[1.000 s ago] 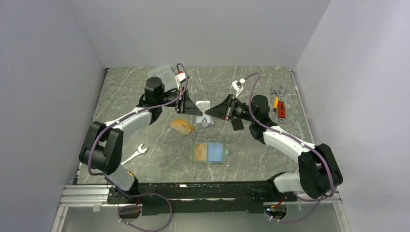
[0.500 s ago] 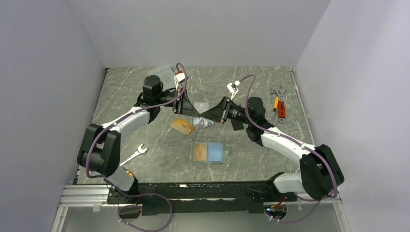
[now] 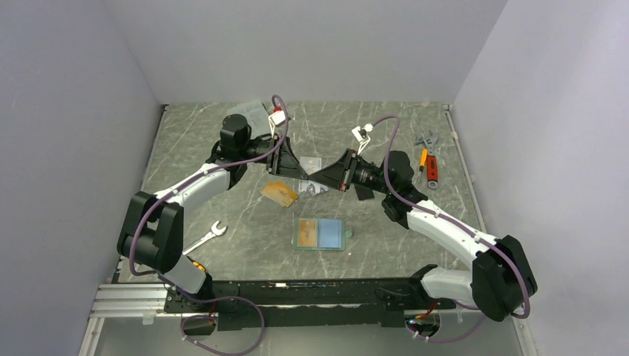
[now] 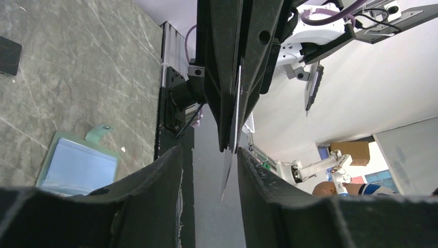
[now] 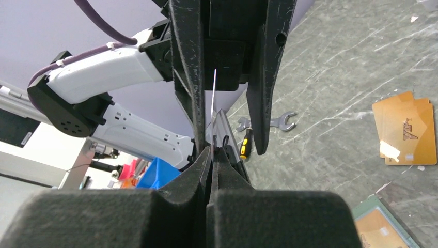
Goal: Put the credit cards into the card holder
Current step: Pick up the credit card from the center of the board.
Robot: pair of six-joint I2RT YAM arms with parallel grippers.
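My two grippers meet tip to tip above the middle of the table. The right gripper (image 3: pixel 317 176) (image 5: pixel 212 152) is shut on a thin silvery-white credit card (image 3: pixel 311 163) (image 5: pixel 213 103), seen edge-on in both wrist views. The left gripper (image 3: pixel 300 169) (image 4: pixel 209 155) stands open, one finger on each side of that card (image 4: pixel 228 168), apart from it. Several orange-gold credit cards lie fanned out on the table below. A silvery piece with dark marks (image 3: pixel 315 188) lies beside them. The card holder (image 3: pixel 320 233) (image 4: pixel 77 168) lies open nearer the bases, light blue inside, with an orange card in its left half.
A flat black square (image 3: pixel 363 190) (image 4: pixel 8 54) lies under the right arm. A silver wrench (image 3: pixel 208 236) (image 5: pixel 274 121) is at the front left, and a red-handled wrench and an orange-handled screwdriver (image 3: pixel 427 157) lie at the back right. A clear plastic box (image 3: pixel 251 111) stands at the back.
The right gripper came in to the left gripper's tip and shut on the silvery-white card. The left gripper, which had been shut on it, has opened.
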